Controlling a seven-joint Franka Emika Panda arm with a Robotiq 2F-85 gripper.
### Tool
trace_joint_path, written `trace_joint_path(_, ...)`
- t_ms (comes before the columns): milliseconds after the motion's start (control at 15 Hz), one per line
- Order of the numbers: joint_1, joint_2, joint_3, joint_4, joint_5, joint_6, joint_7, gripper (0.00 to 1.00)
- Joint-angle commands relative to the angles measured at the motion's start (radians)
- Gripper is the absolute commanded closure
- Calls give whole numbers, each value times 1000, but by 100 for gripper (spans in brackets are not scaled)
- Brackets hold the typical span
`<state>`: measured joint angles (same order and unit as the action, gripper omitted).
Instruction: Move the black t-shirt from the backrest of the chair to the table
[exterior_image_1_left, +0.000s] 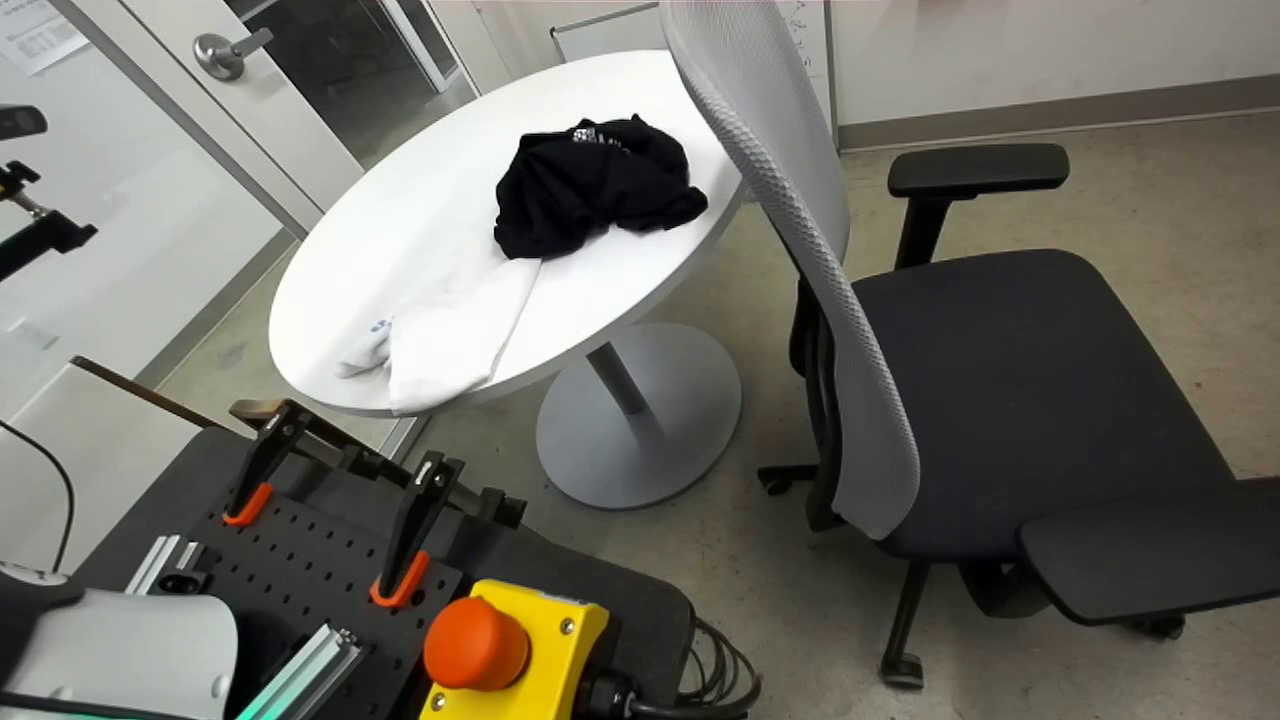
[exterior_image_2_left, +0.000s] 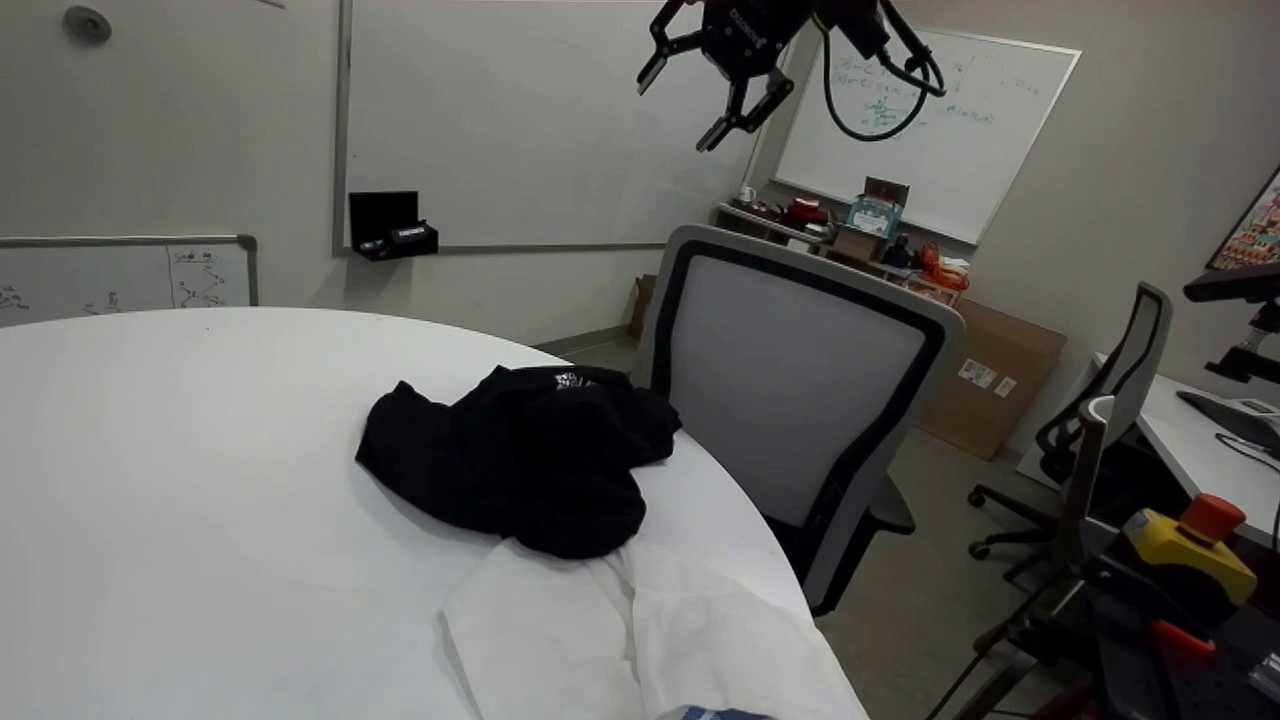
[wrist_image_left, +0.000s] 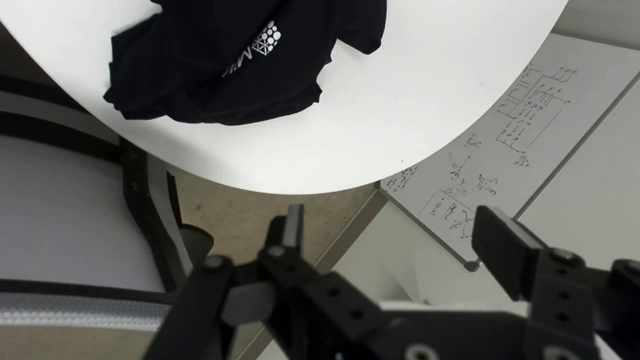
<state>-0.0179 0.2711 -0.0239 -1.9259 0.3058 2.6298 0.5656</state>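
The black t-shirt (exterior_image_1_left: 600, 185) lies crumpled on the white round table (exterior_image_1_left: 400, 220), near the rim closest to the chair; both exterior views show it there. In the wrist view the t-shirt (wrist_image_left: 215, 80) has its white print facing up, and part of it runs out of the frame. Nothing hangs on the light-grey backrest (exterior_image_2_left: 790, 370) of the chair (exterior_image_1_left: 1030, 400). High above the backrest in an exterior view, my gripper (exterior_image_2_left: 675, 115) is open, well apart from the t-shirt. Between its spread fingertips (wrist_image_left: 502, 245) there is nothing.
A white cloth (exterior_image_1_left: 460, 330) is spread on the table beside the t-shirt, partly touching it. The chair's armrest (exterior_image_1_left: 978, 170) sticks out past the backrest. A black bench with clamps (exterior_image_1_left: 410, 530) and a yellow emergency-stop box (exterior_image_1_left: 540, 640) stands near the table.
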Motion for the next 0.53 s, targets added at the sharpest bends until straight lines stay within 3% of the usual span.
trace_joint_path(0, -26, -1, -1, 99, 33, -173, -55, 0)
trace_joint_path(133, -40, -20, -19, 147, 11, -299, -53, 0)
trace_joint_path(200, -20, -9, -18, 96, 8, -200, -27, 0)
trace_joint_path(467, -34, -22, -28, 135, 7, -276, -37, 0)
